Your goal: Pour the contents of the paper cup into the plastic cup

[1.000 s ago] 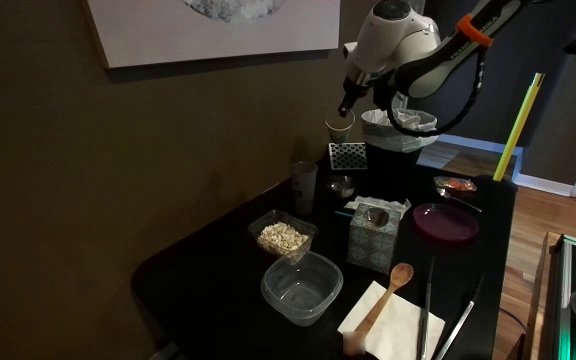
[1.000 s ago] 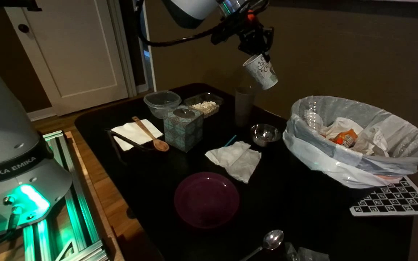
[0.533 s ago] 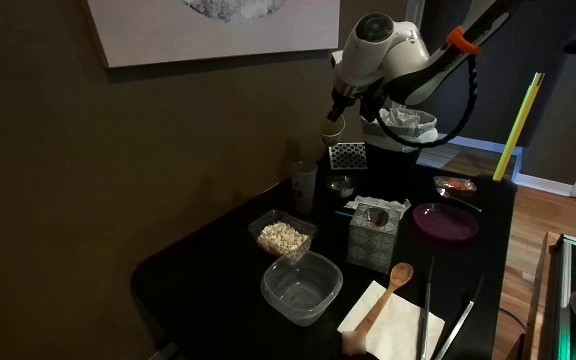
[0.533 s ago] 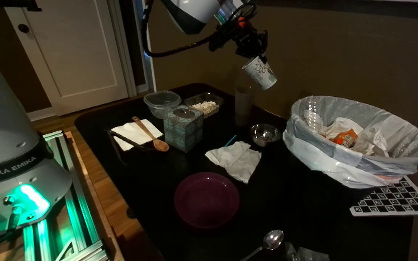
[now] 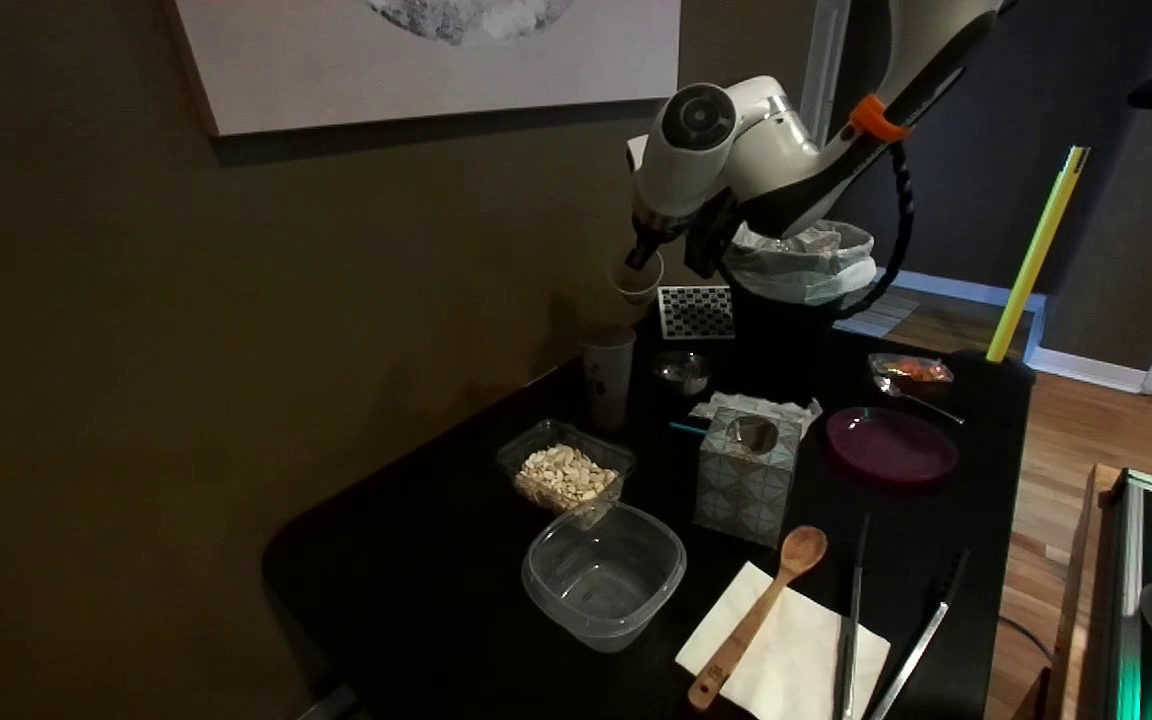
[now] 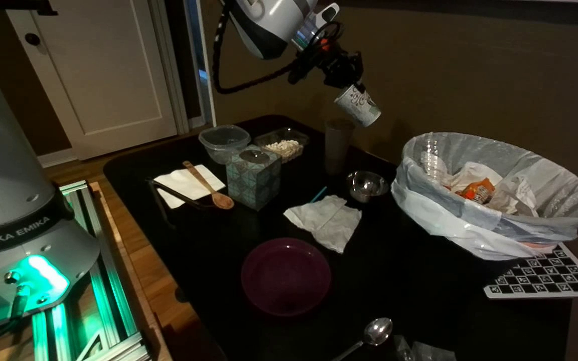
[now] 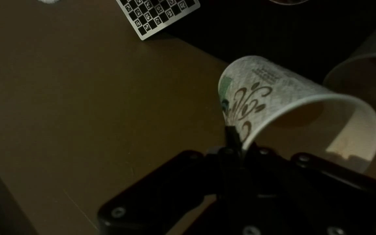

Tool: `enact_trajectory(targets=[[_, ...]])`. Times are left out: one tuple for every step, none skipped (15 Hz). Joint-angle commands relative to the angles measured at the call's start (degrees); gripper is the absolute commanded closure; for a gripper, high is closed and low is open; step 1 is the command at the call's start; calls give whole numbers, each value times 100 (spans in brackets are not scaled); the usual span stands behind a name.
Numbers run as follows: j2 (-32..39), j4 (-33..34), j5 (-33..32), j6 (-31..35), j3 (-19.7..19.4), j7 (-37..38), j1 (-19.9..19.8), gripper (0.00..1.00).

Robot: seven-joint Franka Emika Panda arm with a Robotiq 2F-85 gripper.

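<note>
The white paper cup (image 6: 358, 106) with a brown scroll print is in the air, tilted, its mouth toward the upper left in an exterior view. My gripper (image 7: 242, 145) is shut on its wall near the rim, one finger (image 7: 233, 135) outside. The cup fills the middle of the wrist view (image 7: 266, 88); a dark brown patch shows inside, and I cannot tell what it is. The greyish plastic cup (image 6: 338, 148) stands upright on the black table, below the paper cup and beside it. It also shows in the other views (image 5: 608, 375), (image 7: 354, 75), cut off by the wrist view's edge.
A small metal bowl (image 6: 367, 186) stands beside the plastic cup. A lined bin (image 6: 439, 215), a tissue box (image 6: 254, 183), a container of nuts (image 5: 566, 475) and a clear square container (image 5: 604, 590) stand around. The wall (image 5: 456, 270) runs close behind the plastic cup.
My gripper has moved down and toward the plastic cup, carrying the paper cup with it. The paper cup is tilted further than before. The plastic cup has not moved.
</note>
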Motion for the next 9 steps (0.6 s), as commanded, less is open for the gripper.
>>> enact_trajectory(targets=[[363,373,-509,-298,-52,558,184,99],[422,425,-609,-356,-54,648,218,99],[471,471,-721,-409,-56,721,248,99],[521,516,-848,-486,-58,802,286,99],[565,553,-956,-541,-55,878,313,99],[577,590,-1113,-710,335,912,5,99],[621,623,-1234,-813,392,996,-3,99],[652,647,-1354,-934,475,1076,-25,99],[679,668,-1469,-1052,554,1138,-43,99]])
